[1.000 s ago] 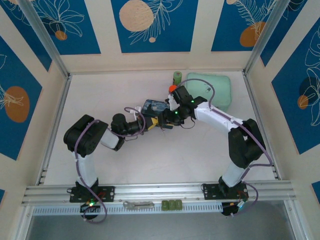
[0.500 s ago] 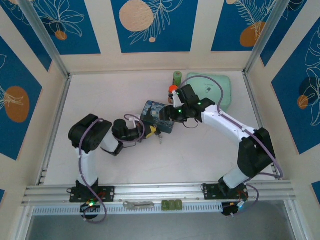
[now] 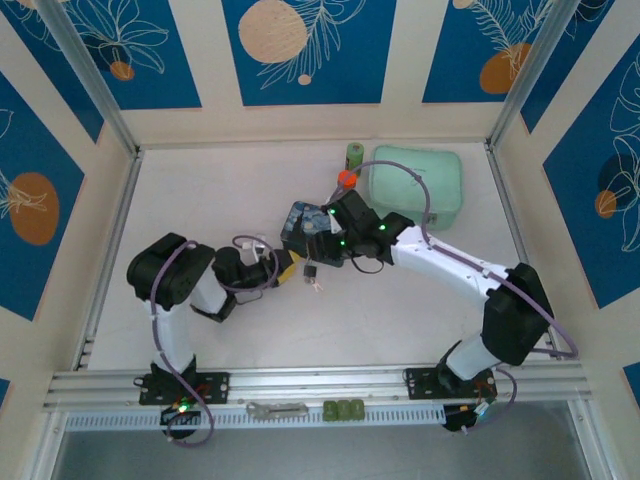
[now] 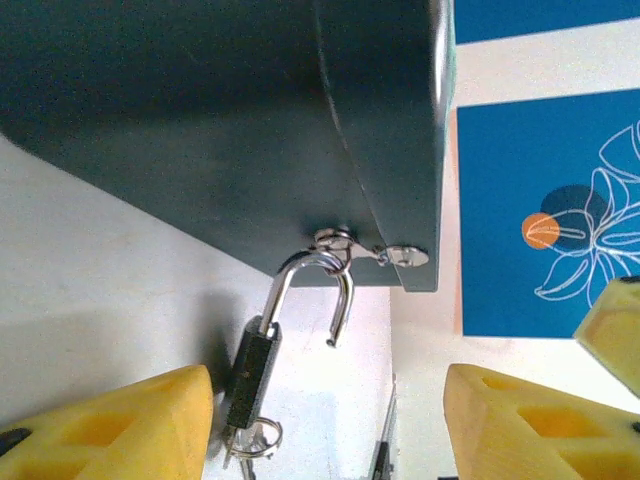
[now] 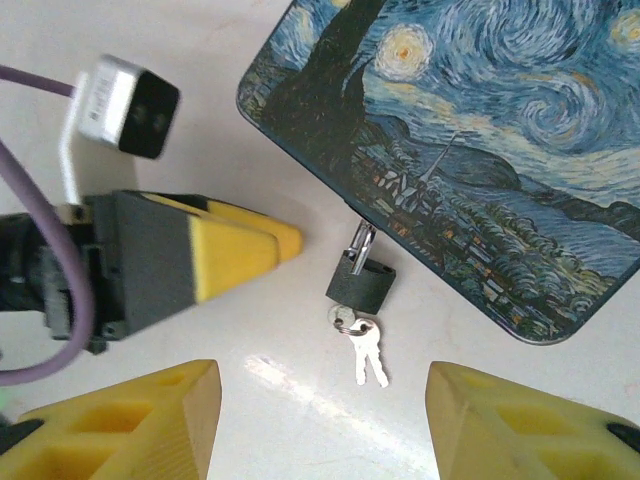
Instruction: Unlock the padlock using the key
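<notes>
The padlock (image 5: 360,280) hangs on the hasp (image 4: 345,245) of the painted box (image 5: 480,150), w/ one shackle leg out of the body. The key (image 5: 367,358) is in its keyhole. L gripper (image 4: 330,420) & R gripper (image 5: 320,410) both have jaws apart, gripping nothing.

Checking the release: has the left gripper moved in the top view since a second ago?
Yes. The left gripper backed leftward and toward the arms' bases, farther from the mint-green container.

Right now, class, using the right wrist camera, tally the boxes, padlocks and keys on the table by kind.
painted box: 1
padlock: 1
keys: 3
Total: 5
</notes>
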